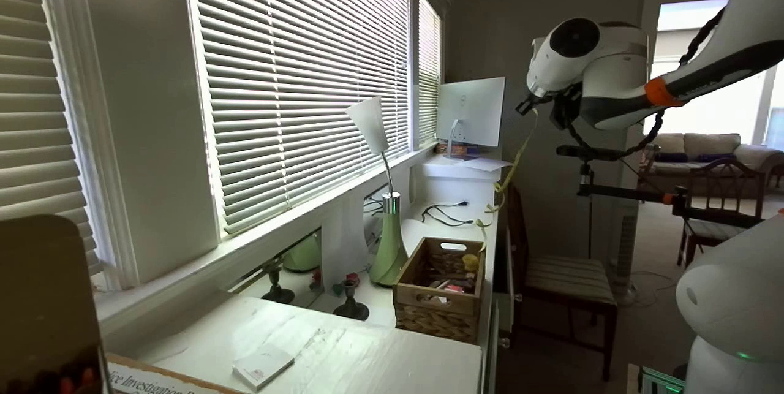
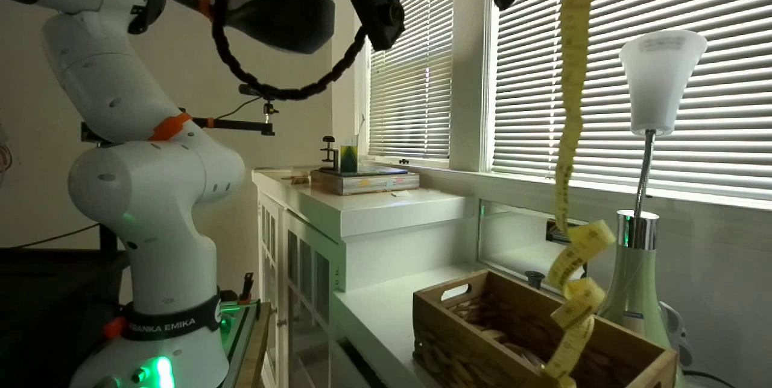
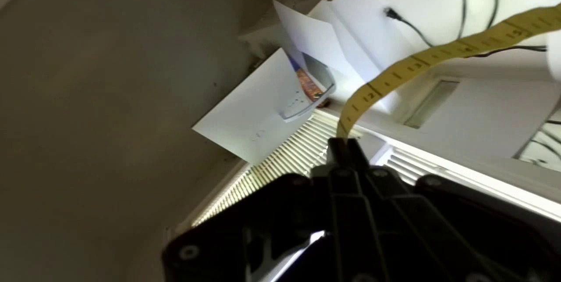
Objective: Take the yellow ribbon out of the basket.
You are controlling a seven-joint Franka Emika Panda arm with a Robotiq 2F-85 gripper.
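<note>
In an exterior view, the white robot arm (image 2: 157, 183) stands at the left of the frame. Near the middle, a thick book (image 2: 365, 183) lies on the white cabinet (image 2: 404, 243). At the lower right, the brown basket (image 2: 464, 337) is placed upright on the white counter (image 2: 386, 309). Above it hangs the yellow ribbon (image 2: 574, 74): the upper part leaves the frame at the top, and the lower part reaches down in loose curls to the basket. Further to the right stands the green lamp (image 2: 663, 86).

In the wrist view, the back of a white monitor (image 3: 250, 115) is left of the centre. Next comes the gripper (image 3: 345, 144), at the bottom centre; it is closed, and it pinches the ribbon between its tips. From there the ribbon, which carries printed numbers, bends toward the right edge. A black plug (image 3: 392, 13) lies at the upper right.

In an exterior view, right of the centre, red and white items (image 1: 453, 288) lie in the basket, and to their right a yellow bunch (image 1: 470, 262) shows inside it. Whether this bunch belongs to the ribbon, I cannot tell.
</note>
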